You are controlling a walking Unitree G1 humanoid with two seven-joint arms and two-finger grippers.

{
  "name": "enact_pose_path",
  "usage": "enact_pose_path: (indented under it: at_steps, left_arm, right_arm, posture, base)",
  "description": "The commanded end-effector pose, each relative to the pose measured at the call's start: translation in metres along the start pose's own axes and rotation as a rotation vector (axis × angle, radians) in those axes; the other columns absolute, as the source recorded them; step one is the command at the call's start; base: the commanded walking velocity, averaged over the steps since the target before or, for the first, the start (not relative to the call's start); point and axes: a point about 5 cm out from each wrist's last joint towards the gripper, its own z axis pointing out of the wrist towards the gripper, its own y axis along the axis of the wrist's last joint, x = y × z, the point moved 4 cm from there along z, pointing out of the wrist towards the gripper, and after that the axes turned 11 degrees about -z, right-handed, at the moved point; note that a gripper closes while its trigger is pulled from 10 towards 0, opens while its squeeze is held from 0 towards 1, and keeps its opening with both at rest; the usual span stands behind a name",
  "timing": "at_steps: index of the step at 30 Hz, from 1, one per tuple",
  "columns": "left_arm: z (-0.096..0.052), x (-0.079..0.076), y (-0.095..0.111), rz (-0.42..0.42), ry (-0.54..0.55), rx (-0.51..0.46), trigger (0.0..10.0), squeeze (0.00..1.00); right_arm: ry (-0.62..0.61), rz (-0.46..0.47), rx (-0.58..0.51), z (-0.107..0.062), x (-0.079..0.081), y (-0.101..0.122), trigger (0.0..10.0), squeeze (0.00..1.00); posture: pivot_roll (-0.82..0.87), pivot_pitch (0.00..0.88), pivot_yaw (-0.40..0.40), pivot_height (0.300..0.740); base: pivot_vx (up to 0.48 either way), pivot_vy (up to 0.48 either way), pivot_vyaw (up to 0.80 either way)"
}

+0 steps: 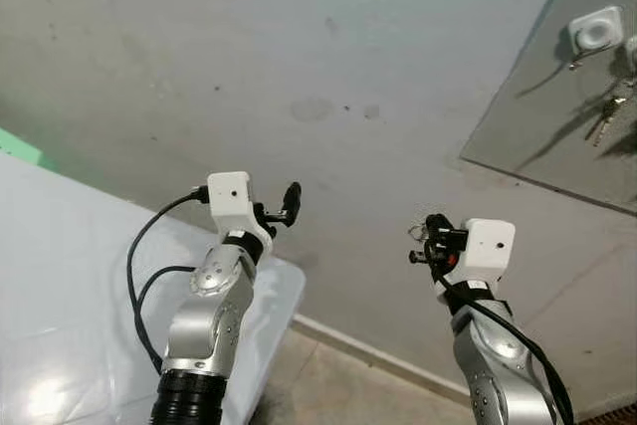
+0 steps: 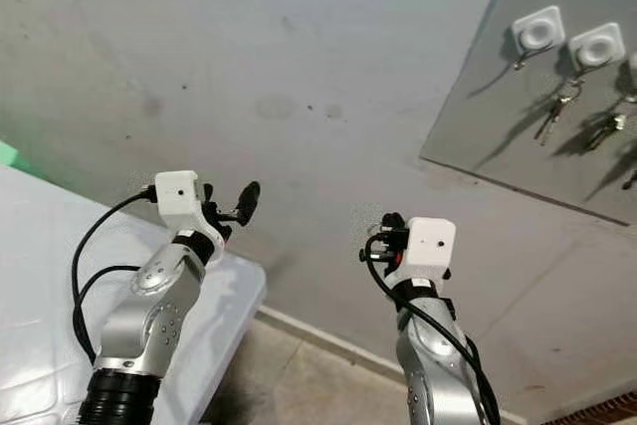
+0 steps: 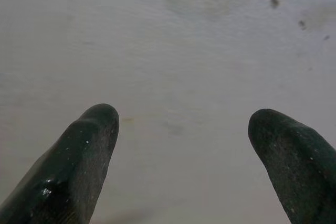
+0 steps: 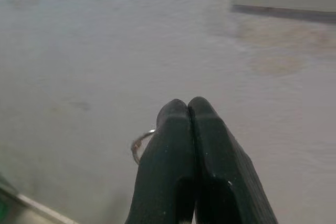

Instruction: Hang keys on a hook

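Right tool (image 4: 188, 109) pinched on key ring (image 4: 137, 145), below and left of hook board (image 2: 557, 87); left tool (image 3: 181, 124) spread wide, holding nothing.

A grey panel (image 2: 557, 106) is fixed to the stained grey wall (image 2: 299, 77) and carries white square hooks (image 2: 538, 31); a second hook (image 2: 597, 46) sits just beside the first, farther from the panel's lower corner. The first hook is empty, and a bunch of keys (image 2: 553, 113) hangs below the second. Well apart from the panel, down and to the left, a white table (image 1: 60, 306) stands near the wall, its glossy top catching light. Tan floor (image 1: 328, 385) runs beneath the wall.
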Motion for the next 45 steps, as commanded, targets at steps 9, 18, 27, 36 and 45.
enact_pose_path:
  at_steps: [9, 18, 27, 36, 45]
  left_arm:
    - [0.002, -0.011, -0.006, 0.006, -0.016, 0.019, 10.0, 0.00]
    - [0.004, -0.009, -0.008, -0.001, 0.011, 0.040, 10.0, 0.00]
    - [0.005, -0.009, -0.006, 0.083, -0.015, 0.052, 10.0, 0.00]
    - [0.007, -0.013, -0.006, 0.098, -0.053, 0.080, 10.0, 0.00]
    - [0.008, -0.011, -0.006, 0.120, -0.067, 0.100, 10.0, 0.00]
  right_arm:
    - [-0.024, -0.017, 0.021, -0.002, -0.010, -0.004, 10.0, 0.00]
    - [-0.028, -0.001, 0.003, -0.001, -0.009, 0.002, 10.0, 0.00]
    - [-0.075, 0.005, 0.008, -0.001, -0.020, -0.001, 10.0, 0.00]
    - [-0.098, 0.006, 0.005, -0.001, -0.024, -0.002, 10.0, 0.00]
    - [-0.132, 0.045, 0.006, -0.002, -0.021, -0.004, 10.0, 0.00]
  posture:
    - [0.04, 0.003, -0.067, 0.740]
    - [0.04, 0.000, -0.067, 0.740]
    - [0.04, 0.016, -0.055, 0.740]
    - [0.03, 0.031, -0.018, 0.740]
    - [0.03, 0.030, 0.029, 0.740]
  base:
    - [0.000, 0.000, -0.66]
    - [0.000, 0.000, -0.29]
    - [0.000, 0.000, 0.00]
    - [0.000, 0.000, 0.00]
    - [0.000, 0.000, 0.00]
